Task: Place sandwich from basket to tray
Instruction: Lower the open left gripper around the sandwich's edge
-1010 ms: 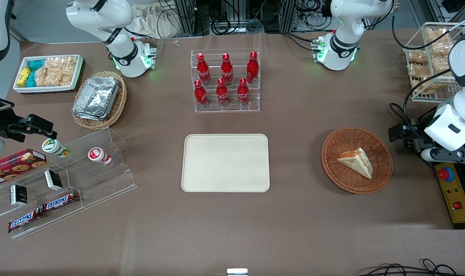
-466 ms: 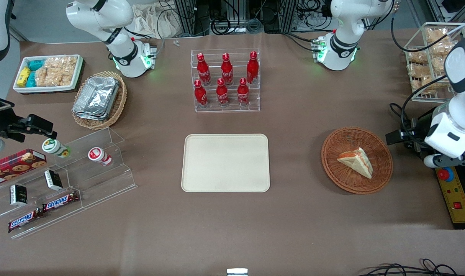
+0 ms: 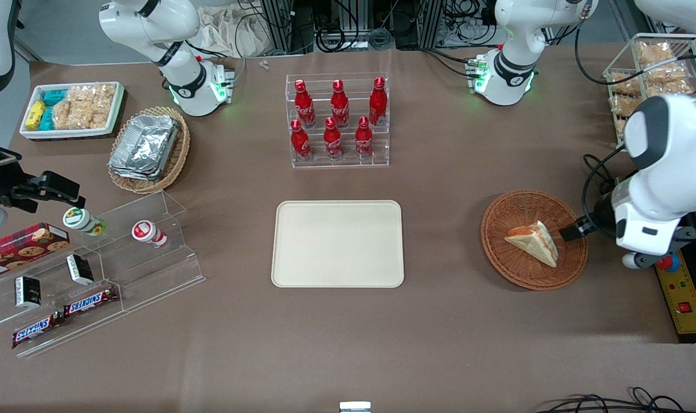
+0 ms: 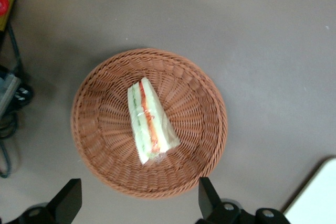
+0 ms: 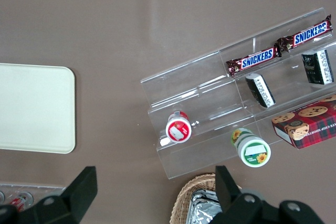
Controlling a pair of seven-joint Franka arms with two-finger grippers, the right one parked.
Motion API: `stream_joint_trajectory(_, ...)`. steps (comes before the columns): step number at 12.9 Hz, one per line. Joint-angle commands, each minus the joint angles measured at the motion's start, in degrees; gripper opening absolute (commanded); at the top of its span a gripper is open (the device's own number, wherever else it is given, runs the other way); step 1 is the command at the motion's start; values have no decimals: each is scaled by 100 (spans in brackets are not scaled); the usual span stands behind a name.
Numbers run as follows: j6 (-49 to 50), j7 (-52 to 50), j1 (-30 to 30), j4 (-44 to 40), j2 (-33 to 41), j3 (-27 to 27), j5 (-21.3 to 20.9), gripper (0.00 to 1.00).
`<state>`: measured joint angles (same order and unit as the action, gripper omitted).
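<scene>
The sandwich (image 3: 534,241), a pale bread wedge with red, orange and green filling, lies in the round reddish-brown wicker basket (image 3: 514,207). My left gripper (image 3: 577,230) hovers above the basket's rim on the working arm's side, apart from the sandwich. In the left wrist view the sandwich (image 4: 148,121) rests in the middle of the basket (image 4: 100,129), and the gripper (image 4: 137,203) is open, its two dark fingers (image 4: 68,203) spread wide with nothing between them. The cream tray (image 3: 337,244) lies flat beside the basket, toward the parked arm's end; its corner (image 4: 320,198) shows in the wrist view.
A clear rack of red bottles (image 3: 338,120) stands farther from the camera than the tray. A wire basket of snack packets (image 3: 646,86) and a yellow control box with a red button (image 3: 677,287) sit at the working arm's end. An acrylic shelf (image 3: 96,269) of snacks stands at the parked arm's end.
The left arm has swung in from the table's edge toward the basket; its gripper now reaches over the basket's rim. Sandwich, basket and tray have not moved.
</scene>
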<state>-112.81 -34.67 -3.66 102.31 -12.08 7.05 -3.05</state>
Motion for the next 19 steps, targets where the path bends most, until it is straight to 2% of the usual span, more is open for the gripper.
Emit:
stream_joint_trajectory(1, -888, -479, 6, 726, 39, -10, -91, 100)
stream_joint_trajectory(10, -1463, -1568, -12, 825, -813, -28, -91, 100)
stream_joint_trajectory(18, -1736, -1631, -12, 993, -1156, -107, -91, 100)
stream_joint_trajectory(19, -1753, -1622, -12, 940, -1235, -107, -91, 97)
